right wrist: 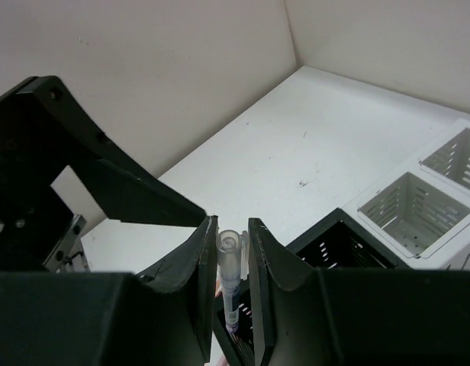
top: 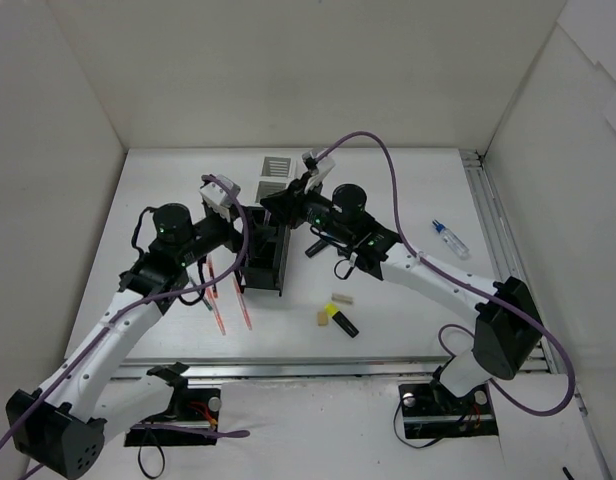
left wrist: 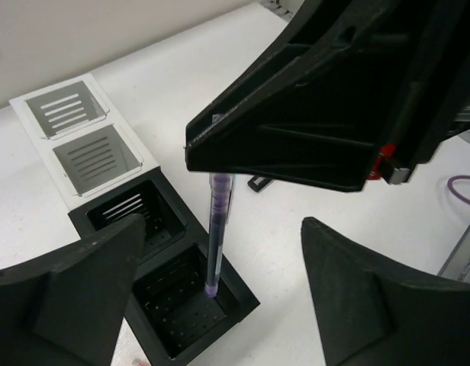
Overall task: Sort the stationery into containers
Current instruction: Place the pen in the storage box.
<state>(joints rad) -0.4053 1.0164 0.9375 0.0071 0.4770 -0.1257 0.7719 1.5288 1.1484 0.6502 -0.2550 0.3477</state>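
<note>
My right gripper (right wrist: 231,229) is shut on a clear pen with purple ink (right wrist: 232,263) and holds it upright. In the left wrist view the pen (left wrist: 218,229) hangs from the right gripper (left wrist: 319,99), with its tip in the air above the container row (top: 265,228). The two white compartments (left wrist: 86,145) lie beyond the black ones. My left gripper (left wrist: 223,225) is open and empty, its fingers (left wrist: 82,290) spread well above the table. In the top view it (top: 240,228) sits just left of the row, facing the right gripper (top: 288,205).
Two red pens (top: 218,298) lie on the table left of the row. A yellow-capped highlighter (top: 339,319) and two beige erasers (top: 342,298) lie to the front right. A black highlighter (top: 315,247) lies under the right arm. A blue-capped item (top: 450,238) lies far right.
</note>
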